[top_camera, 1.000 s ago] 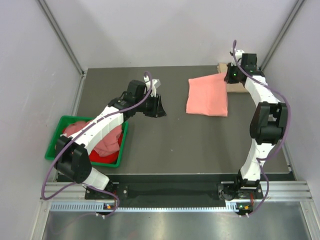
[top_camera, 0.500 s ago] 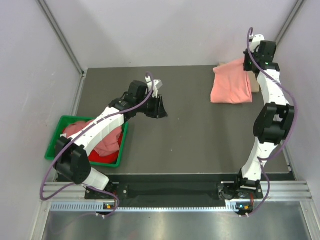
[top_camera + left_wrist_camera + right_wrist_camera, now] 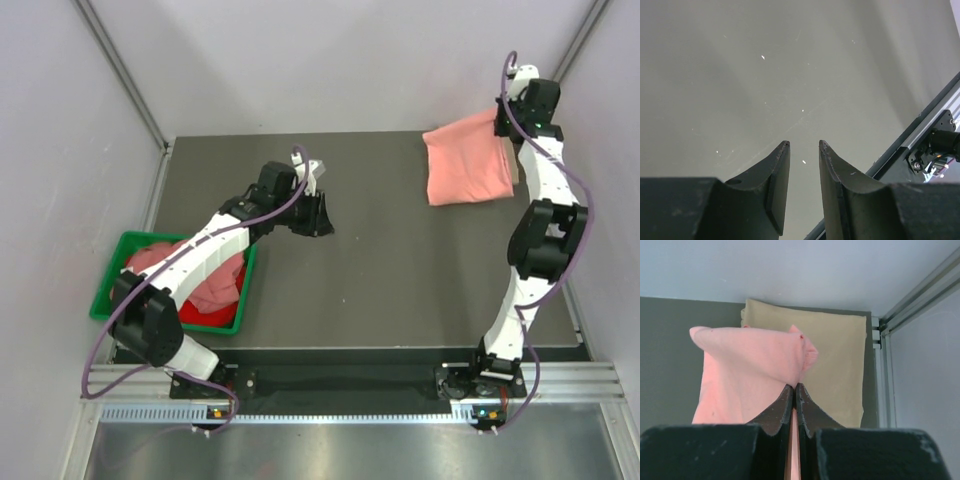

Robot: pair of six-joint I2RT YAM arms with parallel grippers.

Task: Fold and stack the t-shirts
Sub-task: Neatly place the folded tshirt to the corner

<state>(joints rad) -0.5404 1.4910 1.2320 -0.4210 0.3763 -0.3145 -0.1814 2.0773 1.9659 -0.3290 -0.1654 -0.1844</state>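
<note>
A dark grey surface (image 3: 400, 270) sits inside pale plain walls: left wall (image 3: 50, 200), far wall (image 3: 340, 60), right wall (image 3: 612, 230). Slim metal posts (image 3: 120, 70) rise at the far corners. A ribbed metal rail (image 3: 350, 411) runs along the near edge. The light is even.

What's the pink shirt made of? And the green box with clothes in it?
The pink shirt looks like soft, matte cloth, maybe a cotton knit: it droops and bunches into rounded folds. The green box seems to be hard, smooth plastic: its rim is straight, its corners keep their shape and its colour is even and bright.
</note>
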